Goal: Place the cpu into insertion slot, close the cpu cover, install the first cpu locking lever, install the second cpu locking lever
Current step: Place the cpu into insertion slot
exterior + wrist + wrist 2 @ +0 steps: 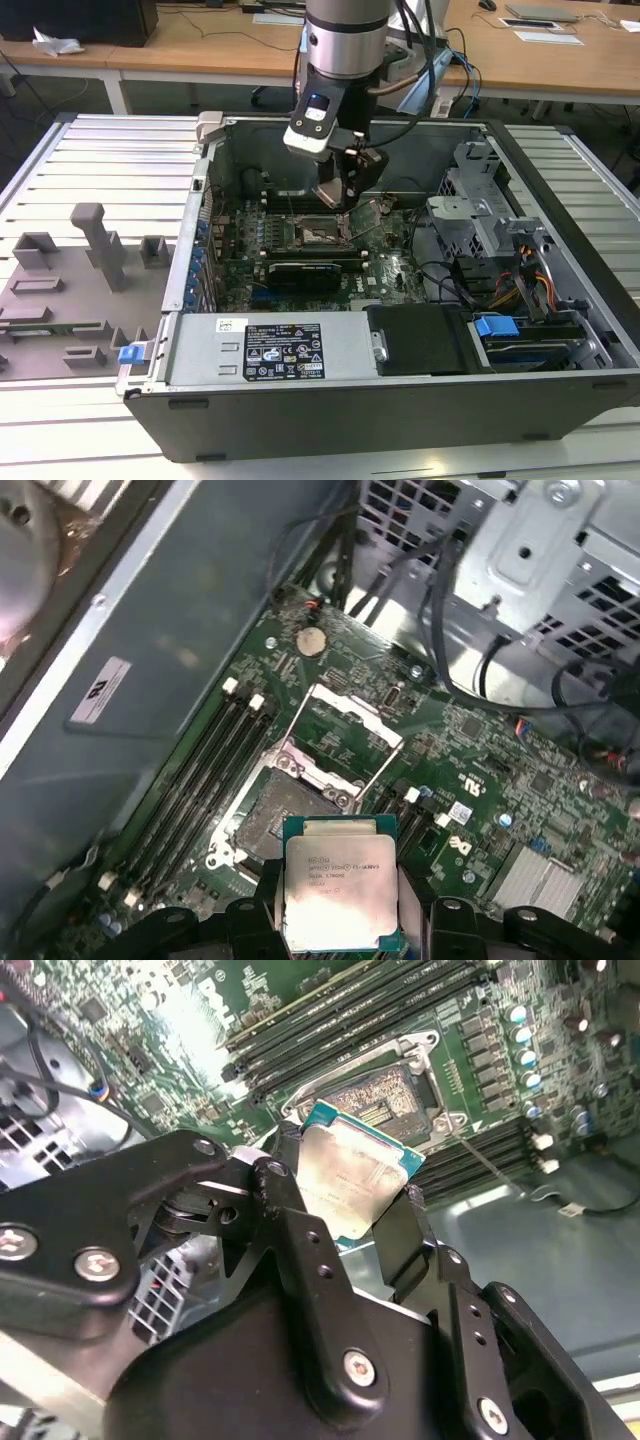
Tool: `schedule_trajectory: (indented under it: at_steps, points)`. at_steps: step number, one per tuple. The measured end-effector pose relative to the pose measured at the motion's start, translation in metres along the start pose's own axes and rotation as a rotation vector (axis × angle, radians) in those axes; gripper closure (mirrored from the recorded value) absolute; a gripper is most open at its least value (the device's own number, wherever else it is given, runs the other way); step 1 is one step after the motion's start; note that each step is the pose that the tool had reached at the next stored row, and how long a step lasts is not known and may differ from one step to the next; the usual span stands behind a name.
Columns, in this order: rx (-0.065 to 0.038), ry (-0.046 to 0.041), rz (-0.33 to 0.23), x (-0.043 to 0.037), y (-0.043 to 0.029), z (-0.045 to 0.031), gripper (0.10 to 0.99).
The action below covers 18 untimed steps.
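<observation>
**Item 1: gripper** (pixel 350 1188). Black, two-fingered, on the arm that reaches down into the open computer case (pixel 400 410). Its fingers (pixel 290 1210) are closed narrowly on two opposite edges of the cpu.

**Item 2: cpu** (pixel 340 895). Flat square chip with a silver-grey top, green edge and faint print. It is held clear in the air, metal face toward the first wrist view. It is above the board and just beside the insertion slot, not seated in it.

**Item 3: insertion slot** (pixel 283 822). Dark square socket in a silvery frame, with its contact field bare and unoccupied. In the exterior view it lies directly under the gripper, near the middle of the motherboard (pixel 395 270).

**Item 4: cpu cover** (pixel 345 735). Thin silvery frame plate with a large square window. It is swung open and stands up from the right edge of the socket.

**Item 5: memory slots** (pixel 215 770). Long, narrow and black, in rows flanking the socket.

**Item 6: coin battery** (pixel 311 640). Round and silver, sitting on the board beyond the open cover.

**Item 7: power supply** (pixel 270 350). Grey box with a label, at the case's near edge.

**Item 8: desk** (pixel 110 160). Ribbed metal top that carries the case. Grey moulded fixtures (pixel 95 245) stand on it at the exterior view's left.
</observation>
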State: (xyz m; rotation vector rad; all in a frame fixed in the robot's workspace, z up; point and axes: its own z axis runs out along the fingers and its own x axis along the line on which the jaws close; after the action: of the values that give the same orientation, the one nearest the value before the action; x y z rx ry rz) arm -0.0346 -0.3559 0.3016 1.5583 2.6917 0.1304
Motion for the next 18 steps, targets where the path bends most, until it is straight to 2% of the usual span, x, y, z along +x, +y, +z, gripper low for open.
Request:
schedule_trajectory:
  at_steps: [7,18]
  points:
    - [-0.002,-0.0113,0.13,0.0,-0.0002,0.0018,0.545]
    - [-0.005,-0.0227,0.262,-0.0001,-0.0004,0.004,0.545]
